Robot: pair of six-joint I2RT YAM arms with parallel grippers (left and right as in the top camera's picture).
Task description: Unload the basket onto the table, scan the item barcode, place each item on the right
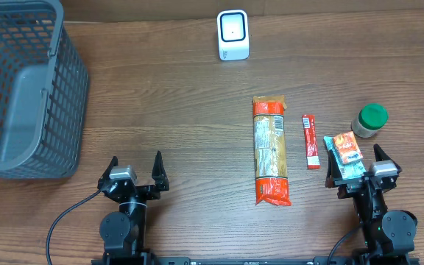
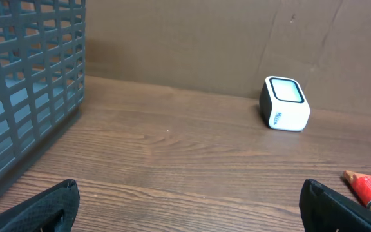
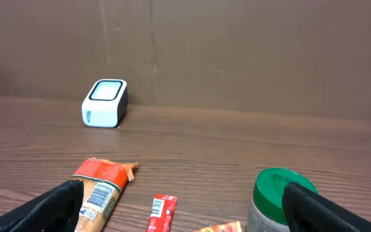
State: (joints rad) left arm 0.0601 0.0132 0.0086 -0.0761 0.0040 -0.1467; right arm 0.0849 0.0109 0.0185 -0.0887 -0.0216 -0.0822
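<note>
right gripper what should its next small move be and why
Probably lower the right gripper onto the packet and close: its jaws are open and empty, the packet lies well below and ahead of its fingertips, and the scanner stands far off.
</note>
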